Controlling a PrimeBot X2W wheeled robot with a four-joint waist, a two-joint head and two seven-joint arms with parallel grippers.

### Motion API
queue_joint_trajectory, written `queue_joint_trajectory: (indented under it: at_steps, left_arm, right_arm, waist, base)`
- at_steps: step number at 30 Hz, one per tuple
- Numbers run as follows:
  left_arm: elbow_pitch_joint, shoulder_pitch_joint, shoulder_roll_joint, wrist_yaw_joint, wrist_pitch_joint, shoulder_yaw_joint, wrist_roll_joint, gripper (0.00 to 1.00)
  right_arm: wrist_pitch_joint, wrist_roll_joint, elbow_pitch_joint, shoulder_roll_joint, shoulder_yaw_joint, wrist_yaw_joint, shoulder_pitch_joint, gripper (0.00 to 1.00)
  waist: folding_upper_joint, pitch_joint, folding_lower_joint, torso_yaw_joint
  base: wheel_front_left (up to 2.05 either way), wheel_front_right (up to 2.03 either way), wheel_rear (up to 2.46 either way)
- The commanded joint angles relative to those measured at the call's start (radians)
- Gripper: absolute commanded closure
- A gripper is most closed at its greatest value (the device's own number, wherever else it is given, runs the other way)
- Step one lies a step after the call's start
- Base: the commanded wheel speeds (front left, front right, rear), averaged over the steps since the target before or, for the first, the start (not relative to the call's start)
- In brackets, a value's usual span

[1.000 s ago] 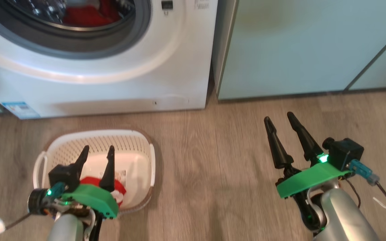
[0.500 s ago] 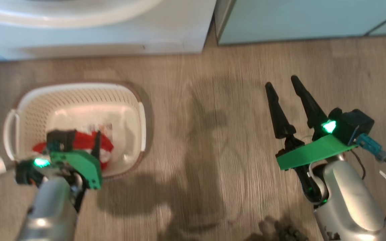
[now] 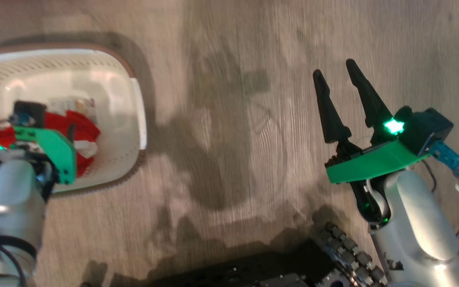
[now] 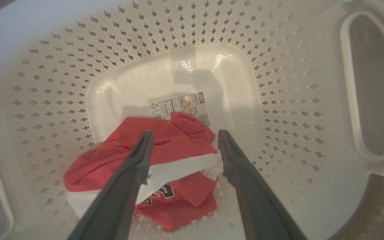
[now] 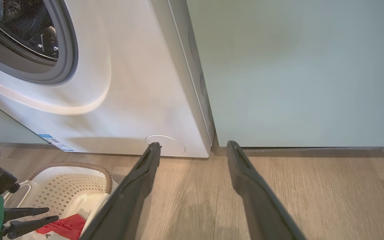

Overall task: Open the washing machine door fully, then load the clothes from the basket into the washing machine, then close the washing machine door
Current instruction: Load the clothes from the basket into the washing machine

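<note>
**Left claw.** The left claw (image 4: pixel 185 133) is released, its two dark fingers spread wide. It points down into the basket (image 4: pixel 278 83), with one finger on either side of the red garment (image 4: pixel 178 143). Whether the fingertips touch the fabric cannot be told; nothing is grasped.

**Right claw.** The right claw (image 3: pixel 334 68) is released and empty. It hangs above the wooden floor (image 3: pixel 233 119), well apart from the basket, on the robot's right side.

**Basket and contents.** The cream perforated basket stands on the floor. One crumpled red garment with a white band and dark print lies on the basket floor, toward the wall nearest the left wrist camera. It partly covers the printed label (image 4: pixel 178 105) at the centre. A white handle (image 4: pixel 344 83) shows on the right in the left wrist view.

**Washing machine.** In the right wrist view the white washing machine (image 5: pixel 128 83) stands beyond the basket. Its steel drum (image 5: pixel 28 30) is exposed inside the grey gasket (image 5: pixel 62 60). A round flap (image 5: pixel 165 145) and a blue sticker (image 5: pixel 53 141) sit low on its front. A pale green cabinet (image 5: pixel 295 66) stands just beside the machine.
</note>
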Motion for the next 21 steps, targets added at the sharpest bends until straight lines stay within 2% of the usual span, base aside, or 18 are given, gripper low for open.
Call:
queue_joint_trajectory:
  at_steps: [1, 15, 21]
  left_arm:
    - [0.003, 0.006, 0.058, -0.002, 0.015, 0.012, -0.001, 0.00]
    - [0.041, -0.065, 0.197, -0.009, 0.238, 0.018, -0.037, 0.00]
    - [0.043, -0.087, 0.216, -0.011, 0.291, 0.015, -0.048, 0.00]
  right_arm:
    - [-0.006, 0.005, -0.036, 0.011, 0.025, 0.000, 0.005, 0.00]
    - [-0.006, 0.094, -0.073, 0.013, 0.084, 0.000, -0.041, 0.00]
    - [-0.006, 0.101, -0.077, 0.013, 0.085, 0.000, -0.040, 0.00]
  waist:
    - [0.0000, 0.059, -0.0002, -0.031]
    - [0.0000, 0.214, -0.0002, -0.120]
    - [0.0000, 0.233, -0.0002, -0.126]
  base:
    - [0.00, 0.00, 0.00]
    - [0.00, 0.00, 0.00]
    - [0.00, 0.00, 0.00]
